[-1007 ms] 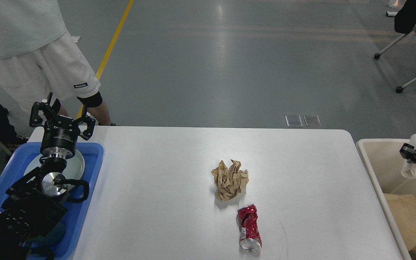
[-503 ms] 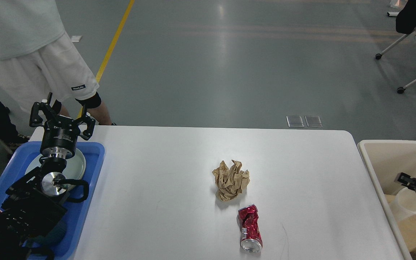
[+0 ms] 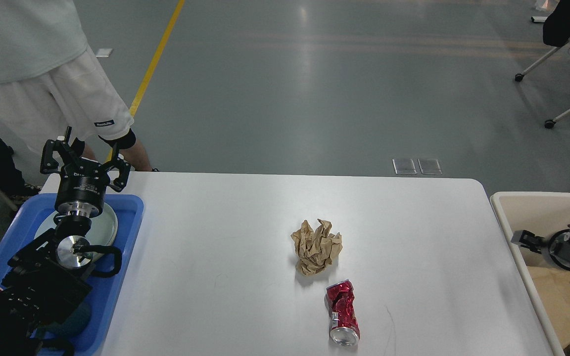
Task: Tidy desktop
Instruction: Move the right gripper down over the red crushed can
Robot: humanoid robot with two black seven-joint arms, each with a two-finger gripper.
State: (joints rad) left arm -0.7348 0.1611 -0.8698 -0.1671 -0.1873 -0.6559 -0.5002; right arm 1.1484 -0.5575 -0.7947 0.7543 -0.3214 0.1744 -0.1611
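Centrally, the desktop spreads as a white surface between a blue tray and a beige bin, carrying crumpled brown paper just beside a crushed red can, while the left gripper shows fingers spread empty above the tray and the right gripper over the bin cannot be read.

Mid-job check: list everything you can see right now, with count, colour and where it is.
desktop: 1, white, centre
crumpled paper: 1, brown, mid-desktop
crushed can: 1, red, lying just nearer than the paper
tray: 1, blue, left of desktop
plate: 1, pale, in tray
bin: 1, beige, right of desktop
person: 1, white shorts, far left
chairs: wheeled, far right
left gripper: black, open, above tray
right gripper: black, over bin
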